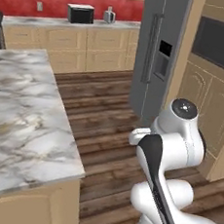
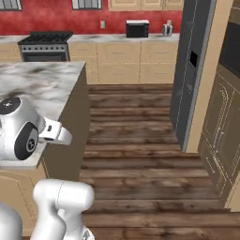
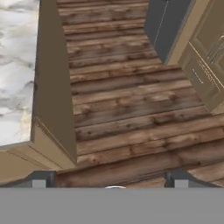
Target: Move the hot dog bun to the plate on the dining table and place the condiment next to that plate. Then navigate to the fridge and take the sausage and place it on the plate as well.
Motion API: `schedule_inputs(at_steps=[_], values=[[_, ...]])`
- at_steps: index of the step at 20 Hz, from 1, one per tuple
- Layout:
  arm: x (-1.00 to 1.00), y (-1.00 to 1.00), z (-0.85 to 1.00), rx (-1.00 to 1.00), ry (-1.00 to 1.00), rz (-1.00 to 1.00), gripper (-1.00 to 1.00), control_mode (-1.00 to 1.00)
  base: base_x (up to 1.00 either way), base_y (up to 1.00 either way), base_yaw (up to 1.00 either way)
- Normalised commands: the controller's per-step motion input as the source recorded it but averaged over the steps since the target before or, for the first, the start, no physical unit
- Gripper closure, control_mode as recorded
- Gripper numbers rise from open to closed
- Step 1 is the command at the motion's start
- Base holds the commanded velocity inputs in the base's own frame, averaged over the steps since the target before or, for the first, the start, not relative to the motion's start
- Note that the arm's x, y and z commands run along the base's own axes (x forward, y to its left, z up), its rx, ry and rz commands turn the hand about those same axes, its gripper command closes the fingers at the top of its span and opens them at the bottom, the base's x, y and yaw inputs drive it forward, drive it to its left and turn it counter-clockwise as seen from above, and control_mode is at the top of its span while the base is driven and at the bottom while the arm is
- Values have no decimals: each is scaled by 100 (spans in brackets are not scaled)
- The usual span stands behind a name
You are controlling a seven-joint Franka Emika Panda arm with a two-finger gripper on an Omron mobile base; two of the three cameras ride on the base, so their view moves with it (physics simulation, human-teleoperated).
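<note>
My gripper (image 3: 109, 183) is open, and nothing sits between its two dark fingertips (image 3: 38, 180); below it lies wooden floor. The dining table (image 1: 25, 119), a marble slab, fills the left of the left base view and also appears as the dining table (image 2: 40, 84) and the dining table (image 3: 15, 65), with its corner just left of the hand. The fridge (image 1: 157, 50) stands ahead on the right with its grey doors closed, seen too as the fridge (image 2: 190, 70) and the fridge (image 3: 166, 26). The hot dog bun, the plate, the condiment and the sausage are out of view.
A wooden floor (image 2: 136, 154) runs between table and fridge. Tan cabinets with a wall oven (image 1: 216, 44) stand right of the fridge. The back counter carries a black microwave (image 1: 80, 13) and a kettle (image 1: 109, 16); a stove (image 2: 44, 44) stands to the left.
</note>
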Motion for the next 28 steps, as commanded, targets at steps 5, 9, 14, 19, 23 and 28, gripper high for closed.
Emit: schedule_inputs(at_steps=[5, 9, 14, 19, 23, 28], values=[[0, 0, 0, 0, 0, 0, -100, 100, 77, -100, 1], [0, 0, 0, 0, 0, 0, -100, 100, 100, -90, 12], [0, 0, 0, 0, 0, 0, -100, 100, 100, -51, 18], [0, 0, 0, 0, 0, 0, -100, 100, 100, -13, 9], [0, 0, 0, 0, 0, 0, -100, 100, 100, 0, 0], [0, 0, 0, 0, 0, 0, -100, 100, 100, 35, -7]])
